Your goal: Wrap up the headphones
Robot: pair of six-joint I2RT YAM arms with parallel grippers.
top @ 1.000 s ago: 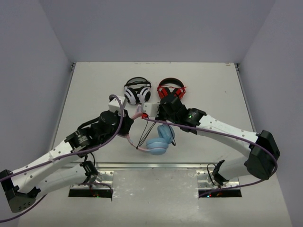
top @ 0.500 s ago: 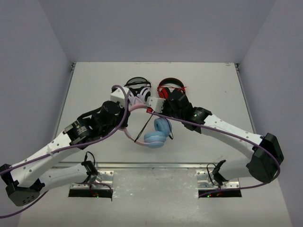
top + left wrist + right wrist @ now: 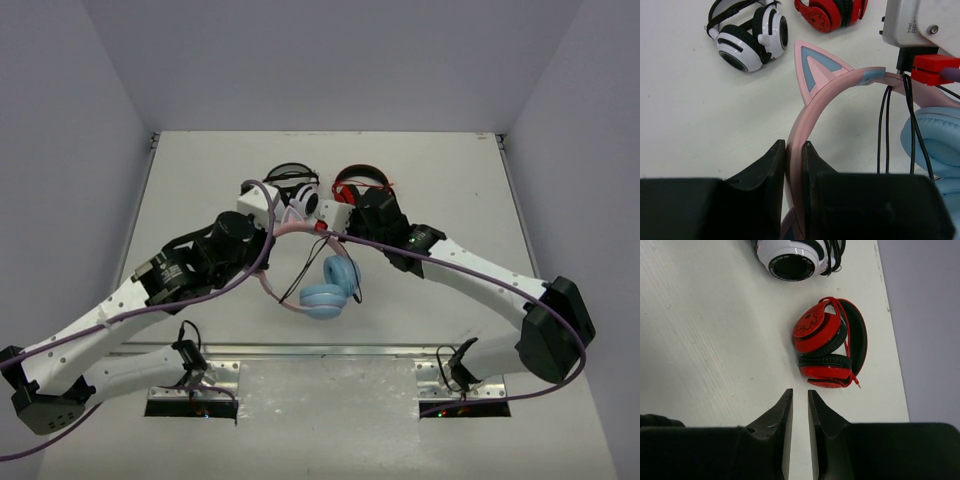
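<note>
Headband (image 3: pixel 802 120) of the pink, cat-eared headphones (image 3: pixel 322 297) with light blue ear cups pinched in the closed left gripper (image 3: pixel 794 145), held off the white tabletop (image 3: pixel 200 180), likely to keep the thin black cable (image 3: pixel 887 130) hanging free for winding; right gripper (image 3: pixel 800 392) narrowly parted, empty, near the band.

White table (image 3: pixel 200 190), pale grey walls (image 3: pixel 330 60)
</note>
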